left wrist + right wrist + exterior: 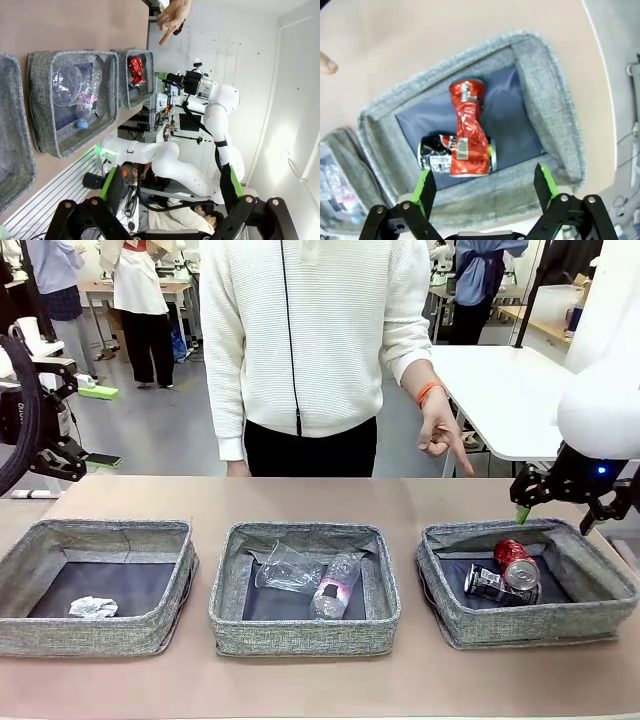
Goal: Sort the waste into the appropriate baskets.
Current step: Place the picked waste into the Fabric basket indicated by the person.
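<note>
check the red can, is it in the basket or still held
In the basket. The red can lies crushed across the black-white can on the right basket's floor, and the right gripper hangs open above it, empty.

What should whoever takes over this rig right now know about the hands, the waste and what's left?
Right hand: open, empty, above the right basket.
Left hand: open, empty, off to the table's left side.
Right basket: red can lying across the crushed black-white can.
Middle basket: clear plastic cup and bottle.
Left basket: paper ball.
Done: all visible waste binned. Left: nothing seen on the table.
</note>
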